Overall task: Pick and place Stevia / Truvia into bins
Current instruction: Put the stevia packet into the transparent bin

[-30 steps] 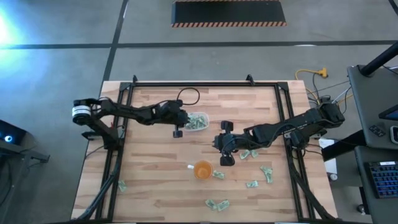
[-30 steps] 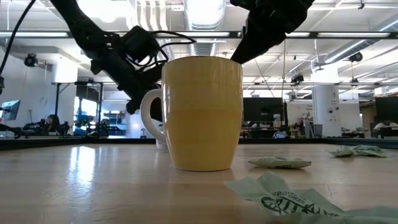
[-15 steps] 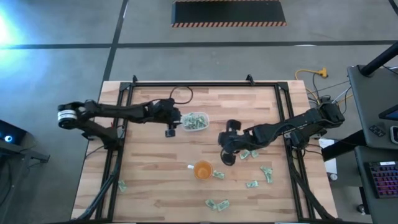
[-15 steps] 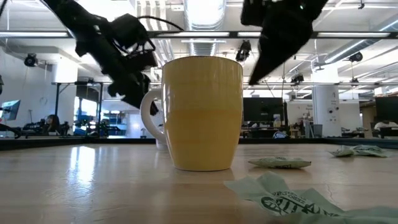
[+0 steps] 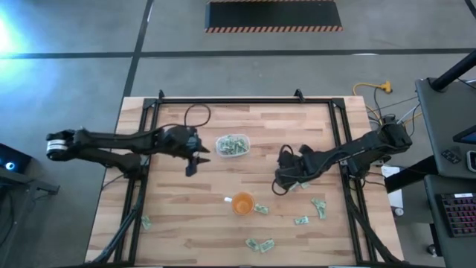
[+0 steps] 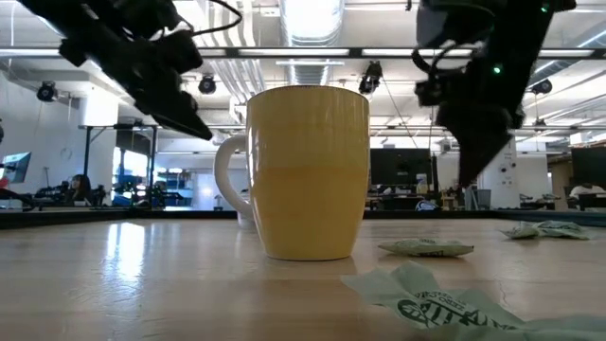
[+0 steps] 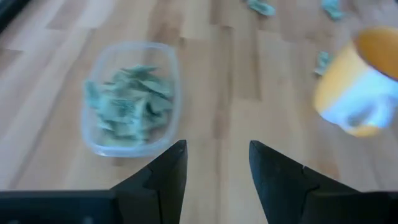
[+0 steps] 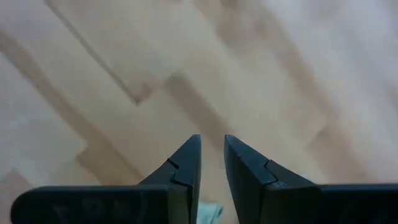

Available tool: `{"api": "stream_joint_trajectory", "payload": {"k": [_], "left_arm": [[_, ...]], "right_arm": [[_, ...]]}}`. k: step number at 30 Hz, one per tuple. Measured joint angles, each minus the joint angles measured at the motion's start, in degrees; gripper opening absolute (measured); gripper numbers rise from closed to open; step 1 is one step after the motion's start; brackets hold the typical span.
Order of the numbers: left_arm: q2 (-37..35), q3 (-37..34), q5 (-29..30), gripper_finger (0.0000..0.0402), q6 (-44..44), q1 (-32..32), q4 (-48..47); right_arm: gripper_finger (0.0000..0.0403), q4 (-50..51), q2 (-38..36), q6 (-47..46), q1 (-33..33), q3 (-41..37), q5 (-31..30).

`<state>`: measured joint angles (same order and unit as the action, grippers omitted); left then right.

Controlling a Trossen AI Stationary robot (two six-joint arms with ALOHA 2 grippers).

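Observation:
The clear tub (image 5: 233,145) sits on the wooden table, partly filled with pale green sachets (image 7: 127,106). Loose sachets lie on the right near part of the table (image 5: 301,220), (image 5: 320,206), (image 5: 260,243), and one beside the orange cup (image 5: 262,209). My left gripper (image 5: 195,158) hangs open above the table just left of the tub, and its fingers (image 7: 214,165) hold nothing. My right gripper (image 5: 281,180) points down at bare wood right of the cup, next to a few sachets (image 5: 297,184). Its fingers (image 8: 211,162) stand a narrow gap apart.
The orange cup (image 5: 242,202) stands between the tub and the table's near edge, and it fills the middle of the low view (image 6: 308,170). One sachet (image 5: 146,222) lies near the left near corner. Black frame rails (image 5: 141,149) run along both sides of the table.
My left gripper has drawn back from over the tub toward the table's left edge and slightly toward its near edge. My right gripper has moved toward the right edge, away from the tub and toward the sachets beside the cup. The tub and the cup have stayed put.

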<state>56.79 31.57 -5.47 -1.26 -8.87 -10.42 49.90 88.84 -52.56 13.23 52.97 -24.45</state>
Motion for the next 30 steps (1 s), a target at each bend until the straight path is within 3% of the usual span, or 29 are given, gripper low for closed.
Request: {"api": "stream_joint_trajectory", "payload": {"k": [3,15,30], "left_arm": [[-1.8,-1.34,0.01,0.0156,-0.25,3.06,0.55],[-2.69,-2.97,0.03,0.0156,-1.44,7.09,5.19],[-2.61,-2.97,0.06,0.0156,-1.42,7.09,5.6]], "right_arm": [[0.0061,-1.47,0.0,-2.86,0.43,-1.88,3.57],[0.0061,8.09,-0.13,-19.06,0.76,-6.4,3.52],[0.0061,7.72,-0.15,-19.49,0.58,-8.24,0.31]]}}
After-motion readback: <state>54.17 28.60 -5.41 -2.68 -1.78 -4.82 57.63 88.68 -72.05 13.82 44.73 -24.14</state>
